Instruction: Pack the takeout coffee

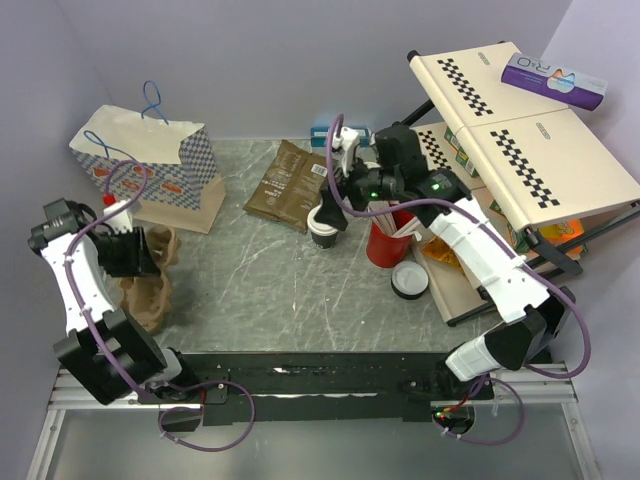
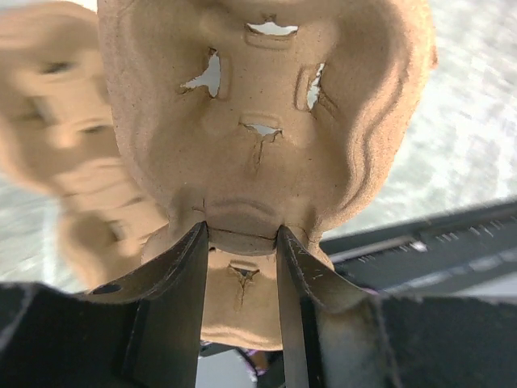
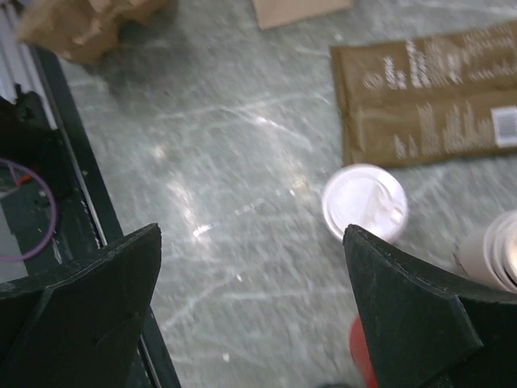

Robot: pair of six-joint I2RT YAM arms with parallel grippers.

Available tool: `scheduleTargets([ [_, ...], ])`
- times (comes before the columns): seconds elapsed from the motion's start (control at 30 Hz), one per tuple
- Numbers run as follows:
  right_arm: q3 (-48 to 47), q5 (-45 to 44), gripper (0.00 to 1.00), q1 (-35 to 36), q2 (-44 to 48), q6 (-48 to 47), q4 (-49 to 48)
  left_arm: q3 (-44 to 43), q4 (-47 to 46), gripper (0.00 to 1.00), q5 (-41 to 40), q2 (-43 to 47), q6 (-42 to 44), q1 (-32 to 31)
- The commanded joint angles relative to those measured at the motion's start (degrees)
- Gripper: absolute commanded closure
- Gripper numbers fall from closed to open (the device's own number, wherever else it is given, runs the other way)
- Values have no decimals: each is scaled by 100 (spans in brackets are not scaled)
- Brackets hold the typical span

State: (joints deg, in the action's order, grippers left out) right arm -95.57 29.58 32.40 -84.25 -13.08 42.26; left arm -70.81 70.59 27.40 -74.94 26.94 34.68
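The takeout coffee (image 1: 324, 228), a small cup with a round white lid (image 3: 365, 202), stands upright on the grey table near the middle. My right gripper (image 1: 338, 190) hovers above it, open wide (image 3: 252, 234) with nothing between the fingers. The lid shows just inside the right fingertip (image 3: 380, 259). At the left, my left gripper (image 1: 140, 250) is shut on the rim of a brown pulp cup carrier (image 1: 150, 280). In the left wrist view both fingers (image 2: 186, 275) pinch the carrier's edge (image 2: 258, 121), which fills the frame.
A blue-patterned paper bag (image 1: 150, 165) stands at the back left. A brown coffee pouch (image 1: 288, 185) lies flat behind the cup. A red cup of sticks (image 1: 385, 240), a stack of cups (image 3: 493, 259) and a loose black-rimmed lid (image 1: 410, 280) sit right of it, beside a checkered rack (image 1: 530, 150).
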Motion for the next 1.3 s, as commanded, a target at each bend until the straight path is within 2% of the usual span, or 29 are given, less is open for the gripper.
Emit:
scheduleTargets([
  [0.0, 363, 496, 1, 476, 163, 472, -1534, 120, 262, 99, 1188, 295, 576, 39],
  [0.13, 390, 461, 1, 925, -345, 1252, -2632, -109, 420, 99, 1926, 619, 742, 57],
  [0.23, 512, 443, 1, 1241, -663, 1850, -3108, -100, 465, 99, 2340, 804, 857, 48],
  [0.37, 601, 495, 1, 1541, -1049, 2380, -3802, -249, 465, 96, 2139, 770, 638, 48],
  [0.5, 461, 828, 1, 1681, -1584, 2696, -4049, -320, 386, 96, 1691, 752, 313, 57],
  [0.63, 477, 1119, 1, 1717, -1867, 3091, -4462, -223, 350, 96, 1558, 989, 312, 57],
  [0.8, 584, 1225, 1, 1778, -2060, 3740, -5384, -162, 614, 91, 1541, 1139, 584, 57],
  [1.0, -5, 1392, 1, 1883, -2649, 4410, -5694, -161, 807, 91, 1575, 1210, 725, 57],
  [1.27, -603, 1050, 1, 2042, -3167, 4753, -5465, -127, 808, 99, 1620, 1306, 769, 57],
])
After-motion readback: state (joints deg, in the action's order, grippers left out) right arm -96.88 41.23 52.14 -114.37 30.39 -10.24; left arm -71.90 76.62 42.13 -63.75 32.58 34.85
